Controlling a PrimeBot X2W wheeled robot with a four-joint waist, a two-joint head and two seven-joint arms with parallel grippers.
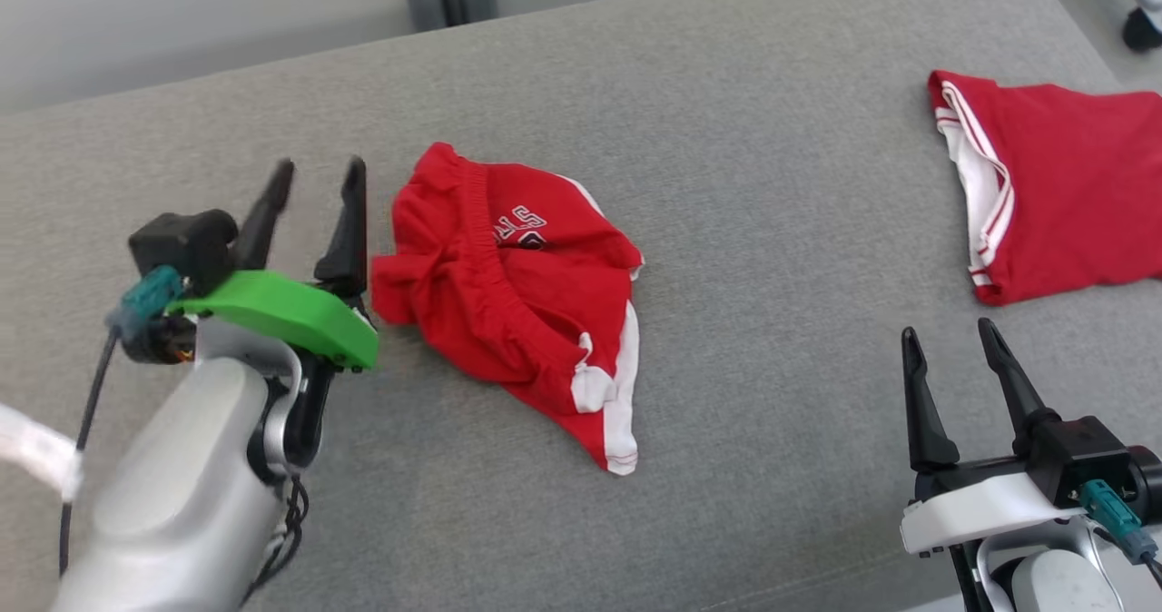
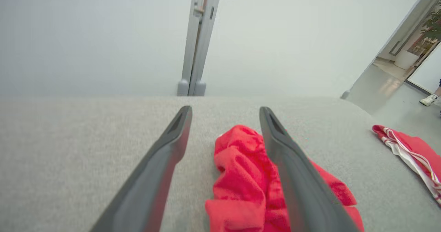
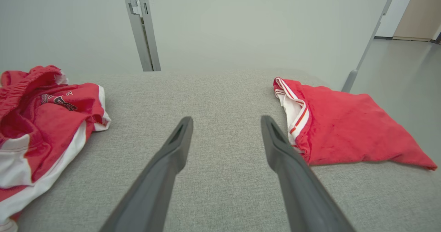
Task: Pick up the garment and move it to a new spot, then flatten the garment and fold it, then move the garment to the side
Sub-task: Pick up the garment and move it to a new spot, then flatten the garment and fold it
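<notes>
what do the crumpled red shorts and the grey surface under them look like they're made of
The crumpled red shorts with white side stripes look like soft matte knit fabric, maybe cotton or a blend: they bunch in loose folds and the waistband is gathered like elastic. The grey surface looks like matte woven upholstery cloth, with a fine speckled weave.

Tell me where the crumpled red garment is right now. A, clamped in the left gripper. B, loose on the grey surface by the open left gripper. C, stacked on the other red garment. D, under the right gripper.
B: the crumpled red garment lies loose on the grey surface, the left gripper open at its edge, well apart from the other red garment.
</notes>
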